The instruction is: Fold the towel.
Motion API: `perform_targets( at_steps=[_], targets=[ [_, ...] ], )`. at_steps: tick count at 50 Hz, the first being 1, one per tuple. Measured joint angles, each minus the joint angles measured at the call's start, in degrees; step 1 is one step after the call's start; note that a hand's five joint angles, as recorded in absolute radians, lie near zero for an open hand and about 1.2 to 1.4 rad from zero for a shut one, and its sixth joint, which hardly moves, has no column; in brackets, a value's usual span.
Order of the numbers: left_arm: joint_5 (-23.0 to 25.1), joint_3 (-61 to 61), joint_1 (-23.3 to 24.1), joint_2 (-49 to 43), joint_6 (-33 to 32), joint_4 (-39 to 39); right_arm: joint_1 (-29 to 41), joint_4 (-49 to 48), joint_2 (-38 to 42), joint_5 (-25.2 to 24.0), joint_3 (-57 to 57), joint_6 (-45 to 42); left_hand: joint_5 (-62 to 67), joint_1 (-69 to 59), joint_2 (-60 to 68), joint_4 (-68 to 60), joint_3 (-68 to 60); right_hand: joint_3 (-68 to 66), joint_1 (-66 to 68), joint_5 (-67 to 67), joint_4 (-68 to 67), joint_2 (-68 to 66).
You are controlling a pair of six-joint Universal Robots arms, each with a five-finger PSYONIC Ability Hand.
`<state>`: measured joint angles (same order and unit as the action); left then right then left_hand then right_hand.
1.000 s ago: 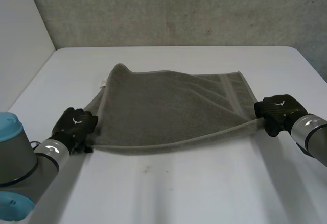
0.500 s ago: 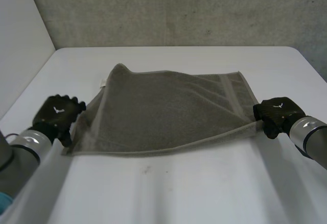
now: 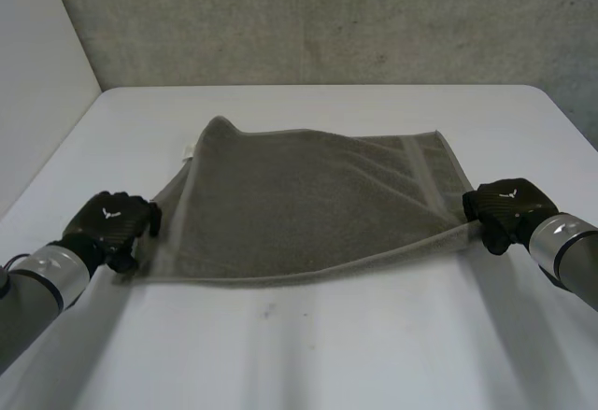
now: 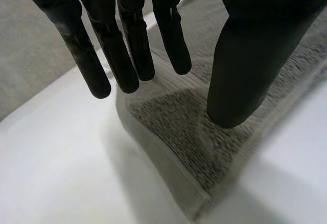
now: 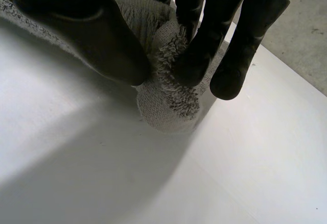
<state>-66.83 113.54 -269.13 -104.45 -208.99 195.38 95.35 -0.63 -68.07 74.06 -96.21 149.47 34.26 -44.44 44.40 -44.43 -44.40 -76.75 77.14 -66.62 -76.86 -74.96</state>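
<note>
The towel lies lengthwise between my hands. My right hand pinches one near corner; my left hand is spread over the other.

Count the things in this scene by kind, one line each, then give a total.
Grey terry towel: 1
Black robot hands: 2 (left robot hand, right robot hand)
White table: 1
Total: 4

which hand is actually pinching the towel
The right hand: its thumb and fingers pinch a bunched corner of the towel. The left hand has straight fingers over its corner, which lies flat on the table.
</note>
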Motion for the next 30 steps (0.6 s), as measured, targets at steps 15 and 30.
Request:
perform_targets(
  at_steps=[15, 30],
  targets=[
    [-0.03, 0.03, 0.49, -4.45, -4.8, -1.53, 0.0, -0.53, 0.96, 0.03, 0.1, -0.14, -8.01, 7.94, -8.04, 8.02, 8.08, -0.01, 0.0, 0.0, 0.0, 0.0],
    [-0.3, -3.09, 0.52, -8.24, -4.58, -1.0, 0.01, -0.52, 1.26, 0.03, 0.06, -0.15, -7.48, 7.83, -7.6, 7.7, 7.63, 0.0, 0.0, 0.0, 0.0, 0.0]
  ],
)
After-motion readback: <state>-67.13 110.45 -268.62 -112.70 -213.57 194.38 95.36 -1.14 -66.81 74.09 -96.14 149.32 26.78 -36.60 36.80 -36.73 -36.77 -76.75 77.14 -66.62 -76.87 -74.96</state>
